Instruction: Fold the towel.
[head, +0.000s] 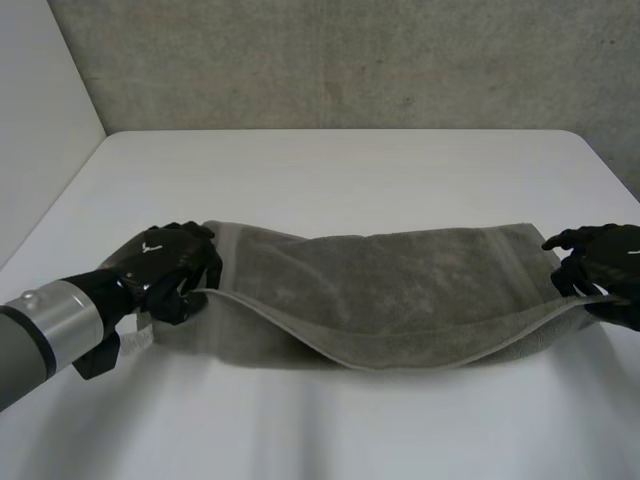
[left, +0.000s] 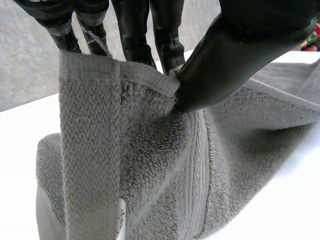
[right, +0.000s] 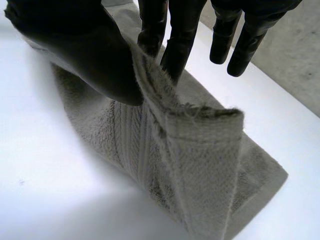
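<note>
Pinching the near corners of the grey terry-cloth towel (head: 400, 285) between thumb and fingers, the left hand (head: 165, 262) and right hand (head: 608, 262) hold its front edge off the white table (head: 350, 170). The first fold seems underway; next, both must carry that edge evenly to the far side.

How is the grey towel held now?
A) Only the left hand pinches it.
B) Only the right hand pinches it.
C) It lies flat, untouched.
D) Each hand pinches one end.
D: the left hand and the right hand each pinch the towel between thumb and fingers, at opposite ends.
</note>
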